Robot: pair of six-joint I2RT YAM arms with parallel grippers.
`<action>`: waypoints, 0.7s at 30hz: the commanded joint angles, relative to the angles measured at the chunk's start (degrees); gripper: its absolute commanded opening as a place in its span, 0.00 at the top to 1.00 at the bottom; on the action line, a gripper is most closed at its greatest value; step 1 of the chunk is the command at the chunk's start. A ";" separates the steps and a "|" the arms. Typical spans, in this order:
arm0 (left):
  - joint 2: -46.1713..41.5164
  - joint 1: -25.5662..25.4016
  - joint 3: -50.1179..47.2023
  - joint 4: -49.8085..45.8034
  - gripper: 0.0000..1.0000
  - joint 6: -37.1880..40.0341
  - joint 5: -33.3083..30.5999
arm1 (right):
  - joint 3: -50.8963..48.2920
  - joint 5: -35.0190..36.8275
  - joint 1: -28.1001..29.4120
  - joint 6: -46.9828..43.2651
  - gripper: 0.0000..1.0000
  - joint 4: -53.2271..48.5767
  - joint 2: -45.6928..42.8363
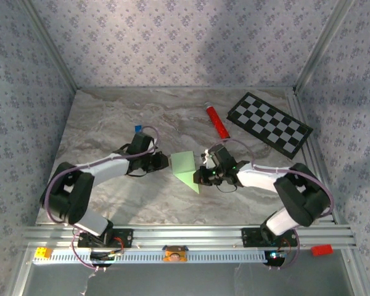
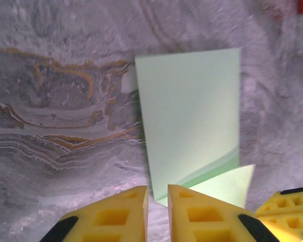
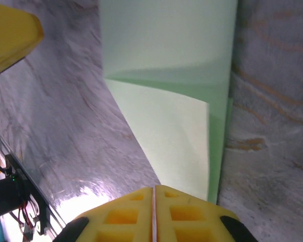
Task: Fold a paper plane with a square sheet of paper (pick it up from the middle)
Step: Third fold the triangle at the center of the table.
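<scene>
We see the square sheet of paper (image 1: 185, 165), partly folded, on the table (image 1: 142, 117) btw both arms. Left gripper (image 2: 157, 190) sits at its edge w/ fingers slightly apart; right gripper (image 3: 154, 190) has fingers pressed together at the folded corner.

Our left arm (image 1: 105, 168), white links on black joints, reaches out from its base and bends inward. Our right arm (image 1: 266, 179) mirrors it, so the wrists face each other, low and close. Our left gripper (image 2: 157, 192), with blocky yellow fingers, holds them a narrow slit apart. Our right gripper (image 3: 154, 191), yellow too, has its fingers pressed flat together.
</scene>
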 commanded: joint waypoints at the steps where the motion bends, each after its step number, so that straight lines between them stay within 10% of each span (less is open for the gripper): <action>1: -3.52 0.17 -0.88 -1.75 0.82 1.42 -2.76 | 1.73 8.56 -0.53 -1.97 0.81 -6.32 -3.55; 11: -11.68 0.46 -1.88 -1.00 0.77 2.89 -5.78 | 3.18 26.10 2.19 -4.31 0.54 -12.14 -11.40; 21: -24.23 0.49 -7.52 -1.67 0.60 3.95 -13.01 | -2.31 29.57 2.99 -8.56 0.55 0.99 -10.21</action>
